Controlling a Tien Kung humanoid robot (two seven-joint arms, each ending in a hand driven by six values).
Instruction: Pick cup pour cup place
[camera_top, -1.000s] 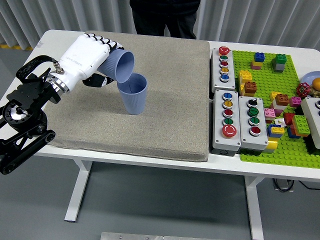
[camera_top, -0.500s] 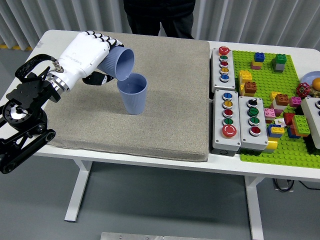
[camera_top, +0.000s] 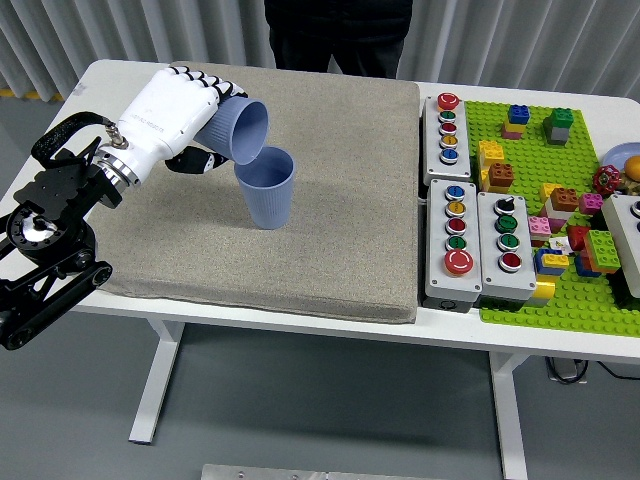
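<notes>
Blue cups, two in number, are in the head view, both over a grey-beige mat that covers most of the white table. One cup, the tilted cup, is clasped in the left hand, whose white fingers wrap its body; its mouth faces right and downward, directly above the rim of the second. The second, the upright cup, stands on the mat near its middle-left area, mouth open to the top. The lip of the tilted one sits just over the upright one's rim; whether the two touch cannot be told. Any contents are not discernible.

One arm is present: the left arm, black, enters from the lower left edge.

Three grey button boxes lie on the table right of the mat: a far box with five buttons, a near-left box with five buttons, and a near-right box with four visible.

One green baseplate lies further right, carrying many coloured bricks, too numerous and overlapped to count reliably.

One person in dark clothing stands at the far side of the table, only the torso showing; no hands are visible.
</notes>
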